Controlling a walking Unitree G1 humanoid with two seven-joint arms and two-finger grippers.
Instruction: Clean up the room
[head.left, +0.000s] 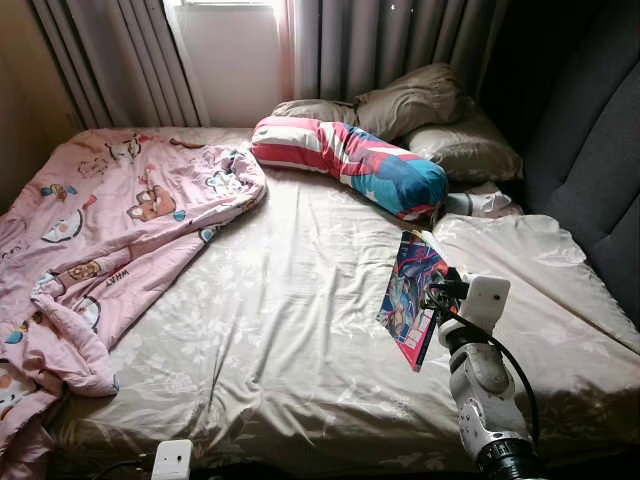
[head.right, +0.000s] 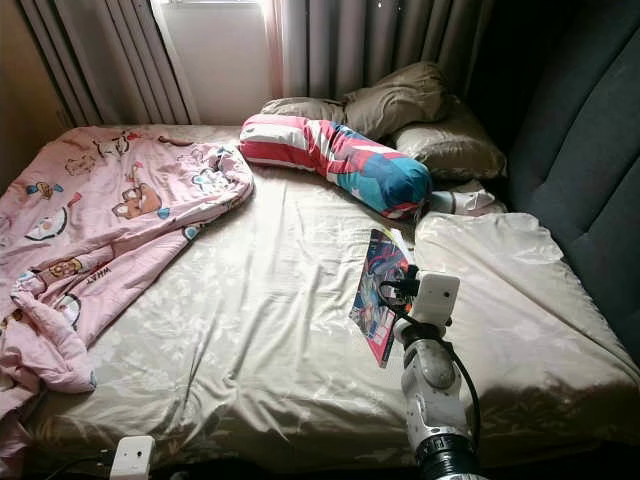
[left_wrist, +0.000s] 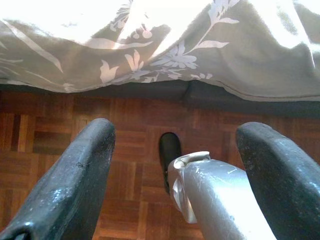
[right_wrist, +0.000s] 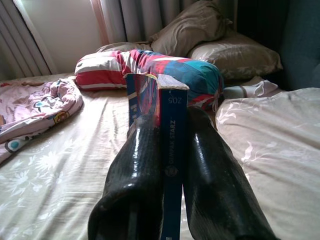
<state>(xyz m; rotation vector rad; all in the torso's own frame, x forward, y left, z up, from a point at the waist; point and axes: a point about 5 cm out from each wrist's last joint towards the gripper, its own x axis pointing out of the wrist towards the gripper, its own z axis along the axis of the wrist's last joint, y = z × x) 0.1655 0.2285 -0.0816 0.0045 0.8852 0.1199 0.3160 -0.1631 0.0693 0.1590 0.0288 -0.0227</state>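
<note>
Currently the right gripper (head.left: 437, 296) clamps a book (head.left: 409, 298) above the bed (head.left: 300, 330), mid-tidy; next needs somewhere to stow it. Left gripper (left_wrist: 172, 175) hangs spread wide.

Seen from head height at the side of a bed (head.left: 300, 330), looking forward and down across it toward curtains (head.left: 380, 45) and pillows (head.left: 440, 120). Two head views, nearly identical, the right eye's picture shifted slightly sideways. Right wrist view set low and close over the mattress, facing the same pillows (right_wrist: 220, 45) and striped bolster (right_wrist: 150, 67) along its two black fingers (right_wrist: 135, 175), with a thin book (right_wrist: 172, 150) pinched upright between them. Left wrist view hanging beside the bed, aimed down at wooden floor (left_wrist: 45, 150) and the sheet's drooping edge (left_wrist: 150, 65), fingers (left_wrist: 75, 180) spread apart.
</note>
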